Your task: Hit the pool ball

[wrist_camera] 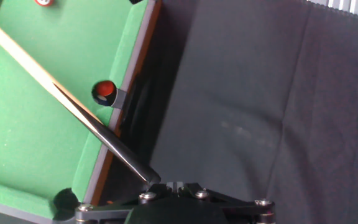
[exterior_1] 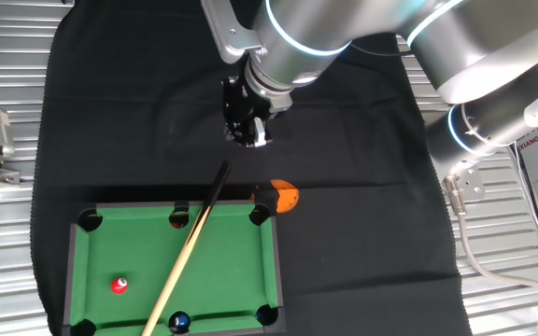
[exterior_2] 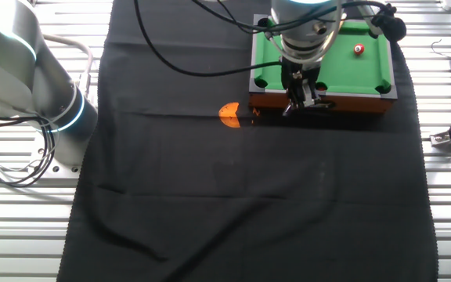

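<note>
The pool ball (exterior_1: 120, 285) is tiny, glossy red with a white spot, and lies on the green felt of the mini pool table (exterior_1: 241, 271) near its left side. It also shows in the other fixed view (exterior_2: 358, 49) and at the top edge of the hand view (wrist_camera: 44, 2). A wooden cue (exterior_1: 190, 247) lies slanted across the table, its dark butt end (exterior_1: 224, 168) overhanging the far rail. My gripper (exterior_1: 251, 138) hangs over the black cloth just beyond that butt end, apart from the ball. Its fingers show at the bottom edge of the hand view.
A dark blue ball (exterior_1: 179, 323) sits at the table's near rail by the cue tip. A flat orange patch (exterior_1: 286, 197) lies on the black cloth (exterior_1: 344, 233) outside the table's far right corner. A side pocket (wrist_camera: 105, 91) shows something red-orange inside.
</note>
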Controlling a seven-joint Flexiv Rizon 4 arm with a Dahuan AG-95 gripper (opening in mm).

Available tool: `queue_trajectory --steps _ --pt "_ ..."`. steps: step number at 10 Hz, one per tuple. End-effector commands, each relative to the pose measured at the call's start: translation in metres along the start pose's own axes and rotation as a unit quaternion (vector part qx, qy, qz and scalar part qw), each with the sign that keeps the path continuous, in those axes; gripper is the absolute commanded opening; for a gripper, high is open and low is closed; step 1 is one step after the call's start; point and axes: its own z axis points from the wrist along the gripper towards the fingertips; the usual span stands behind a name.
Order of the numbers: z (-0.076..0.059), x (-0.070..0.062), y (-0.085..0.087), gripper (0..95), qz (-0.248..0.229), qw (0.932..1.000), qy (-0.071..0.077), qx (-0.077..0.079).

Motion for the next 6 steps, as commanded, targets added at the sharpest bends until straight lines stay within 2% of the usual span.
queue_trajectory --steps 1,6 --pt "0.0001 0.0003 0.0 0.0 -0.002 1.0 -0.002 -0.003" --pt "0.0008 -0.0009 0.0031 0.0 -0.025 0.9997 0.0 -0.005"
